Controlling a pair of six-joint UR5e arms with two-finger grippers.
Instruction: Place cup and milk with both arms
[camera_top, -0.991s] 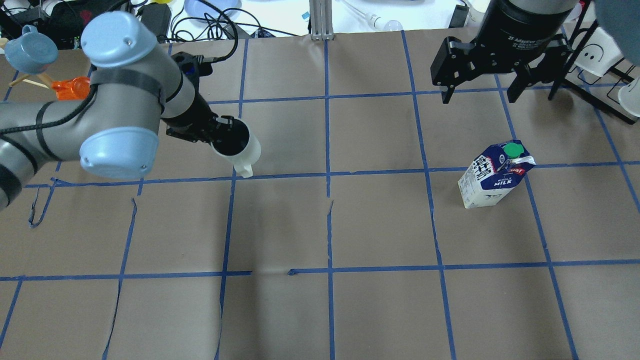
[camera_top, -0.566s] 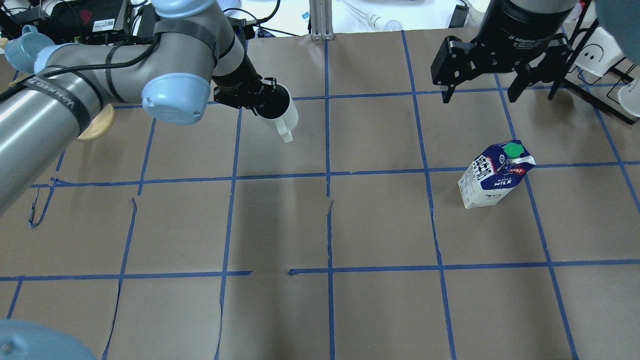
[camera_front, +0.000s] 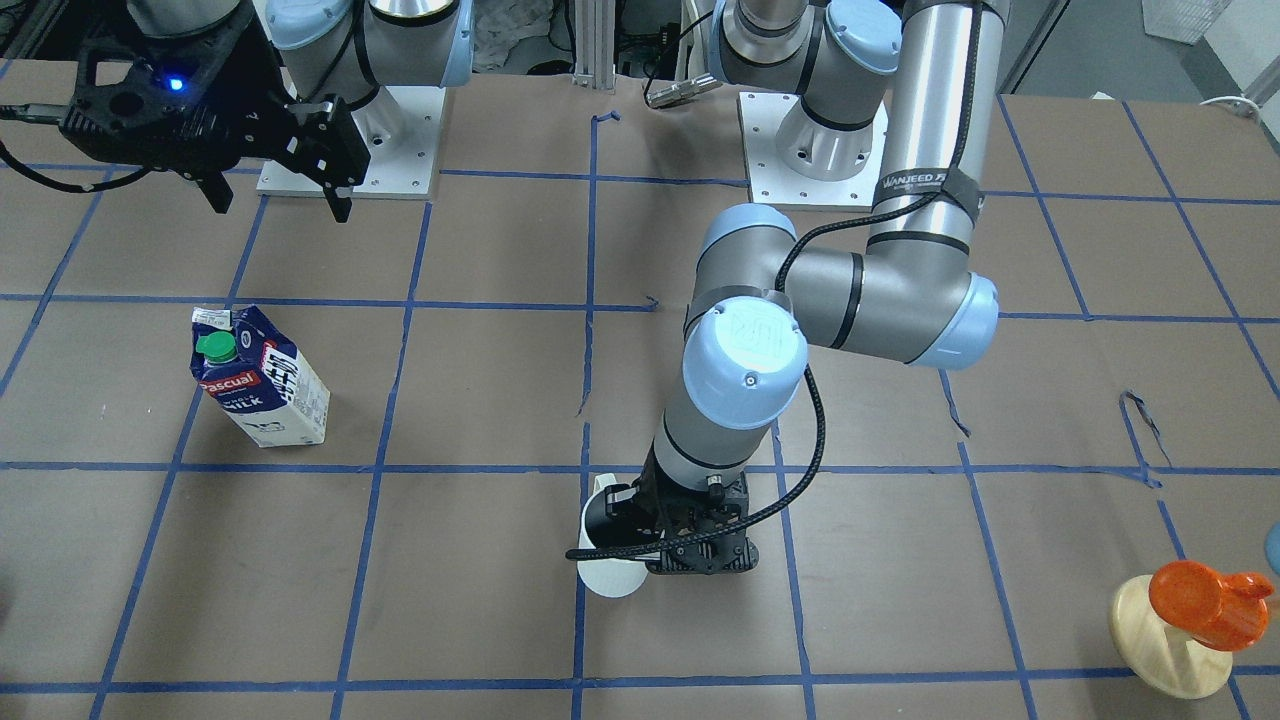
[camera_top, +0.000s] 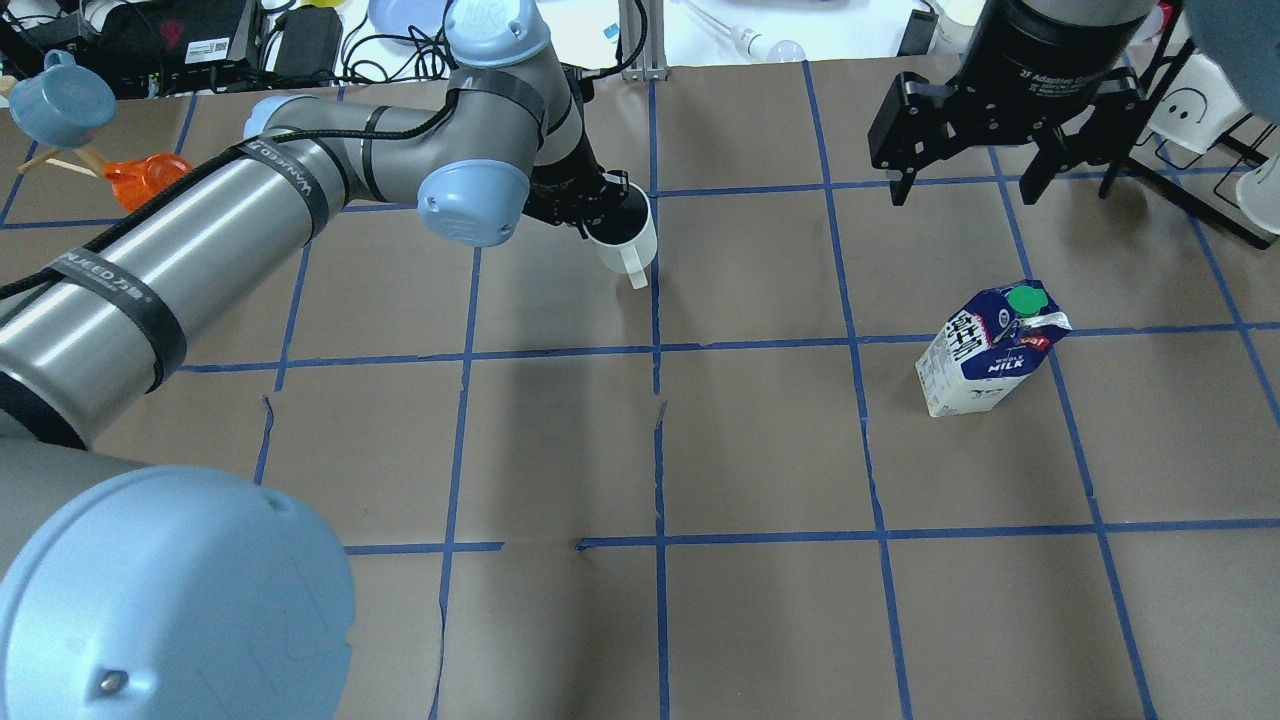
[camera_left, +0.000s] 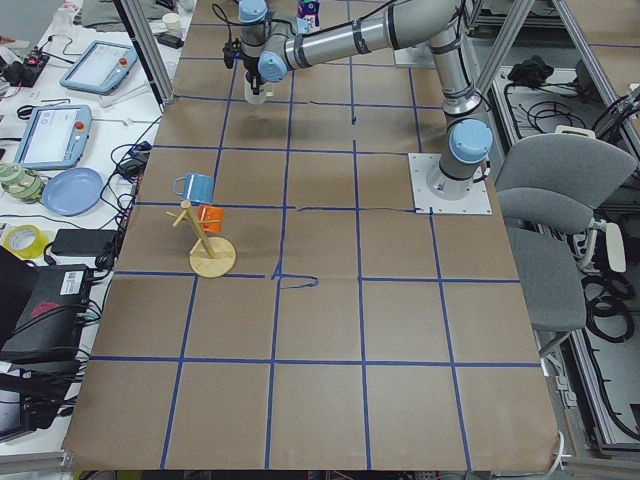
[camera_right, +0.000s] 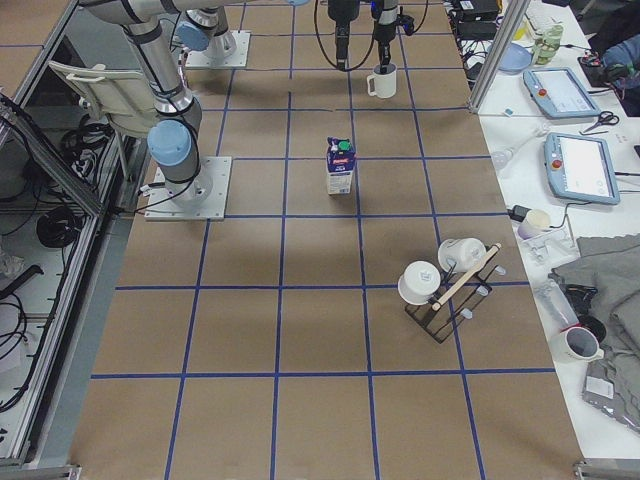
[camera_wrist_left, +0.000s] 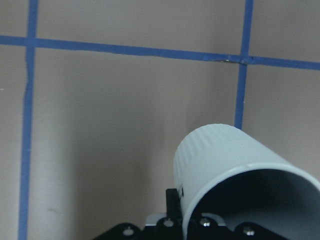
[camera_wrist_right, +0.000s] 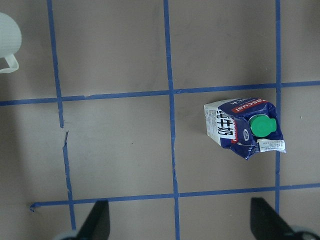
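My left gripper (camera_top: 598, 212) is clamped on the rim of the cup (camera_top: 638, 243). The cup's mouth is up and its handle points toward the robot, on the far part of the table just left of the centre line. My right gripper (camera_top: 962, 188) hangs wide and empty, high over the right side. The milk (camera_top: 985, 350) stands upright below it, a little off the middle of its opening, so this arm is the nearer one. I cannot tell if the cup bottom touches the paper.

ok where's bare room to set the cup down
Bare squares lie between the cup and the milk, and along the table on the robot's side of the milk. Crowded: around the milk by the right end effector, and far left by the mug stand.
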